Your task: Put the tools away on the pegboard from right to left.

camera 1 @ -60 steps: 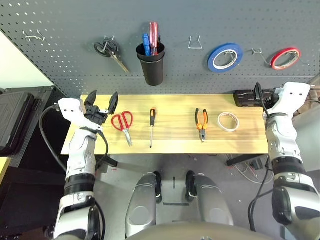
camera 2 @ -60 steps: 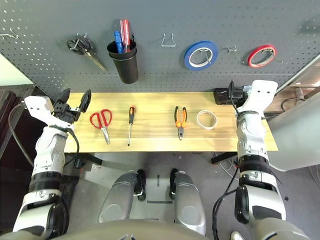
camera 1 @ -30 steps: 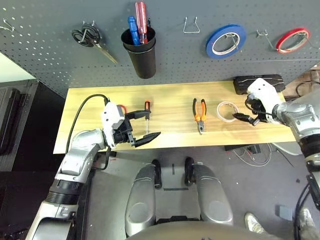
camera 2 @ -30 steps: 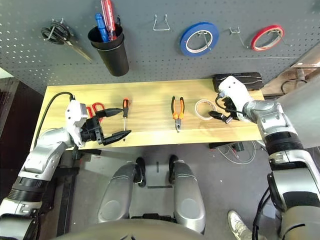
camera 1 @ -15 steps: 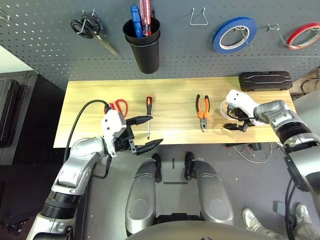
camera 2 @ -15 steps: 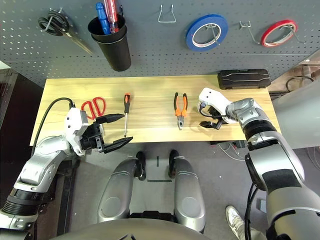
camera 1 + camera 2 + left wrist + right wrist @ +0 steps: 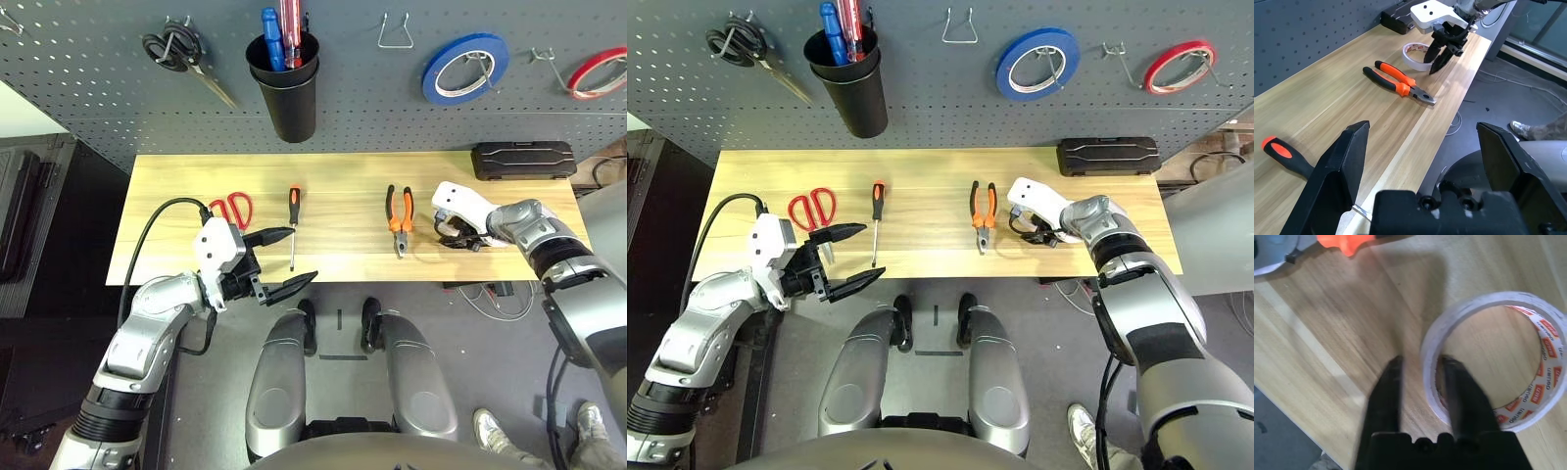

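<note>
A: How is the right tool (image 7: pixel 1422 382) seen?
B: Its two black fingers (image 7: pixel 1386 396) are set either side of the wall of the white tape roll (image 7: pixel 1488 357), one inside the ring and one outside, closed nearly onto it; whether the wall is actually pinched cannot be told. The roll lies flat on the tabletop (image 7: pixel 343 176).

A: And the left tool (image 7: pixel 279 259)?
B: It is held wide open with nothing between its fingers, at the tabletop's near edge, at about 8 o'clock from the tabletop's centre.

A: Where are the other tools found?
B: The pliers (image 7: pixel 396 217) are seen just at 9 o'clock of the roll. Further toward 9 o'clock the screwdriver (image 7: pixel 293 223) is laid, then the red-handled scissors (image 7: pixel 231 210).

A: And the pegboard (image 7: pixel 98 108)?
B: It is stood at 12 o'clock behind the tabletop. A black cup (image 7: pixel 286 93), black scissors (image 7: pixel 181 61), a blue tape roll (image 7: pixel 464 69) and a red tape roll (image 7: pixel 598 73) are hung on it. A black case (image 7: pixel 521 160) is laid at the tabletop's far right corner.
</note>
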Motion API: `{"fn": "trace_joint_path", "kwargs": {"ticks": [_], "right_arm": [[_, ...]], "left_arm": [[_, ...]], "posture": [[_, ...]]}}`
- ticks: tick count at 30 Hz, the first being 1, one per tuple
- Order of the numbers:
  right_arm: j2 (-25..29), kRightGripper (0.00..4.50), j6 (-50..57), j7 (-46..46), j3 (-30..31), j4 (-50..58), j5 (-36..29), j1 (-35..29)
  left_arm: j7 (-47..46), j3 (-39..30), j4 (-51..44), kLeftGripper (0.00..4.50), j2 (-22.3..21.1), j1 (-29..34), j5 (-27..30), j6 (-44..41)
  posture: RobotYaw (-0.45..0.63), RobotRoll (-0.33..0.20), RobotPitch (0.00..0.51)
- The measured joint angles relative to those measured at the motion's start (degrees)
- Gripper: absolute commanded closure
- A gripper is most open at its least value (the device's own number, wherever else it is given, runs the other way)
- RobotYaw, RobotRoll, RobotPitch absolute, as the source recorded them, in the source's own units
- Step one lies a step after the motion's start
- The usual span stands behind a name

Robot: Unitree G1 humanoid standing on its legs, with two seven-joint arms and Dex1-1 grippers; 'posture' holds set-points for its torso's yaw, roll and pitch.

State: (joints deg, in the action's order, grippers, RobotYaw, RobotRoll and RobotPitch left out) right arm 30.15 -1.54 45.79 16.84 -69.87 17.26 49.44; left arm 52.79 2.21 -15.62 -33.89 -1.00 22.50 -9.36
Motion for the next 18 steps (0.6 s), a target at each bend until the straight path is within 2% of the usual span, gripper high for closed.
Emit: {"fn": "trace_joint_path", "kwargs": {"ticks": [1, 2, 7, 13, 18], "right_arm": [[0.5, 4.3, -0.2, -0.1, -0.3, 0.4, -0.3, -0.5], [0.9, 4.45, -0.3, -0.1, -0.8, 0.9, -0.5, -1.0], [4.1, 4.45, -0.1, -0.4, -4.0, 10.8, -2.6, -7.3], [7.5, 4.45, 7.6, -1.7, -11.6, 40.5, -8.2, -25.7], [7.7, 4.45, 11.9, -5.9, -18.4, 59.3, -11.4, -36.0]], "left_arm": [[0.0, 0.0, 0.0, 0.0, 0.0, 0.0, 0.0, 0.0], [0.0, 0.0, 0.0, 0.0, 0.0, -0.1, 0.0, 0.0], [0.2, 0.5, -0.1, 0.0, 0.2, -1.0, -0.1, 0.8], [2.8, 3.5, 1.0, 0.0, -0.5, -2.1, -3.7, 5.8], [3.9, 4.6, 4.6, 0.0, -0.6, -5.1, -6.5, 10.8]], "posture": [[0.09, 0.0, 0.373], [0.09, 0.0, 0.37], [0.06, 0.0, 0.338], [0.03, 0.0, 0.303], [-0.01, 0.0, 0.277]]}}
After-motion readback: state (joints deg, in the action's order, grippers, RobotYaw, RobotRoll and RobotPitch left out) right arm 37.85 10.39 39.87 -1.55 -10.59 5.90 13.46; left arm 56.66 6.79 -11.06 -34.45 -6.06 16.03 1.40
